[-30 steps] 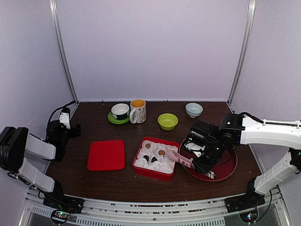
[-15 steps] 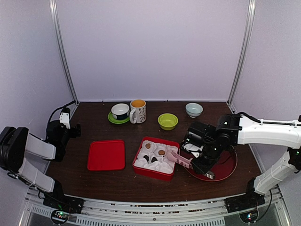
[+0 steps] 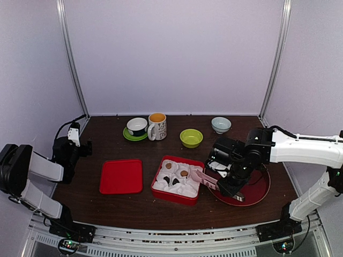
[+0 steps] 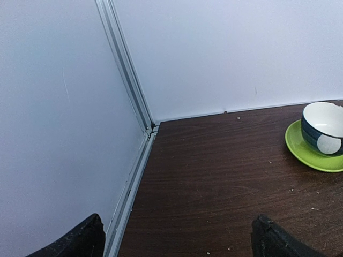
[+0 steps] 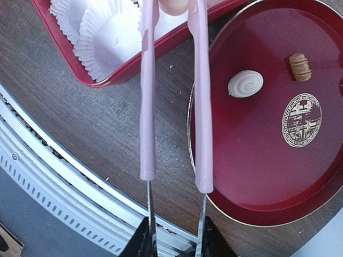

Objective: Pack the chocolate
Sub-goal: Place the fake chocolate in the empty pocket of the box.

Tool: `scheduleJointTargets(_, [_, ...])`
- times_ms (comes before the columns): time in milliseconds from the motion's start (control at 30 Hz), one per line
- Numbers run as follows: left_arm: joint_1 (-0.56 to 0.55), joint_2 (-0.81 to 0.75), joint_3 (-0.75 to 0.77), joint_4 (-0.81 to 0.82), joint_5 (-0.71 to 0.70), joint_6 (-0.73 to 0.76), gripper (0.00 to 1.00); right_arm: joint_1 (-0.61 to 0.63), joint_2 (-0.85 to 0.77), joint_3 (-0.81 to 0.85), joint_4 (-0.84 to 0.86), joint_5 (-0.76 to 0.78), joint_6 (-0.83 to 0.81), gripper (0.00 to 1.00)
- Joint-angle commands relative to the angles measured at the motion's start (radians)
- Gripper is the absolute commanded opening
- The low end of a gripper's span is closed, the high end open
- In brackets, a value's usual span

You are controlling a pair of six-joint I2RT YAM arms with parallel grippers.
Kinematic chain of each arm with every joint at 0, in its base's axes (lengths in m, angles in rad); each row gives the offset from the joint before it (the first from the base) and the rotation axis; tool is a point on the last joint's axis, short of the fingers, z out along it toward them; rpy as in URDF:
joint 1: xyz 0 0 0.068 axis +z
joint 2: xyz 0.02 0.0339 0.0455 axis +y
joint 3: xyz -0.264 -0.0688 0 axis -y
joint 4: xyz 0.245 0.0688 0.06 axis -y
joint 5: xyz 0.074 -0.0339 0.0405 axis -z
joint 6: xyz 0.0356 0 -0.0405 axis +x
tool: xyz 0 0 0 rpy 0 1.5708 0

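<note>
Pink-handled tongs (image 5: 146,107) are sitting in the right jaws, which are pinching the tool's bare metal end so that its two arms are running almost parallel with a narrow gap between them. The right arm (image 3: 300,147) is reaching in from the right with its elbow bent and its wrist tipping down and leftward. The tongs are pointing from over the round red tray (image 5: 257,176) across to the red box (image 3: 177,197) just beside it. Whether the tips are gripping anything, I cannot tell. The left arm (image 3: 37,171) is lying folded at the left edge, facing the back corner, and the left jaws are standing wide apart on nothing.

A cream-white swirled chocolate (image 5: 245,83) and a tan ridged chocolate (image 5: 300,66) are lying apart on the tray. Four more chocolates (image 3: 184,173) are resting in white paper cups (image 5: 107,37) inside the box.

The dark brown wooden tabletop (image 3: 107,139) is also carrying a flat red lid (image 3: 121,176) left of the box. Along the back are standing a cup (image 4: 324,128) on a green saucer (image 4: 305,152), a mug (image 3: 157,126), a green bowl (image 3: 191,137) and a pale bowl (image 3: 221,124). Pale lilac walls (image 4: 241,53) with aluminium corner posts (image 4: 126,69) are enclosing the space.
</note>
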Motion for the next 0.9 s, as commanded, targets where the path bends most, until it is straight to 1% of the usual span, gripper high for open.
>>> scheduleJointTargets(0, [0.009, 0.005, 0.011, 0.057, 0.008, -0.004, 0.98, 0.005, -0.001, 0.025, -0.013, 0.032, -0.003, 0.29])
scheduleJointTargets(633, [0.01, 0.005, 0.011, 0.057, 0.008, -0.004, 0.98, 0.005, -0.016, 0.027, 0.017, 0.042, -0.001, 0.29])
scheduleJointTargets(867, [0.01, 0.005, 0.011, 0.057, 0.008, -0.005, 0.98, 0.005, -0.056, 0.051, 0.028, 0.094, 0.008, 0.28])
